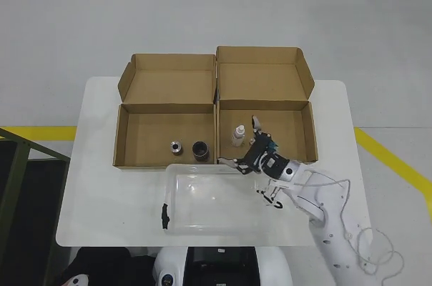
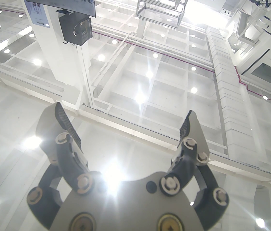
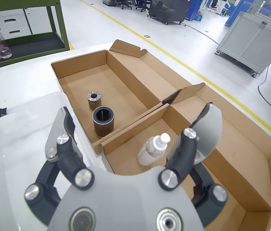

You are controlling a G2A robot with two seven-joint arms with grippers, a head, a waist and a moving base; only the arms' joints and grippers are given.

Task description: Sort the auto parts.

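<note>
White right arm (image 1: pixel 316 204); right gripper (image 3: pixel 137 111) grey, black links (silver screws).

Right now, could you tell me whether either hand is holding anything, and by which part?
Nothing is held: the right hand and left hand are both open and empty.

Bright, even light is falling from above on the white bench (image 1: pixel 109 200), and the cardboard boxes (image 1: pixel 141 136) are throwing only soft shadows inside. My left claw (image 2: pixel 124 108) is facing the ceiling lamps (image 2: pixel 140 97), which are flaring into strong glare. Straight lines are bending near wrist-view edges.
</note>
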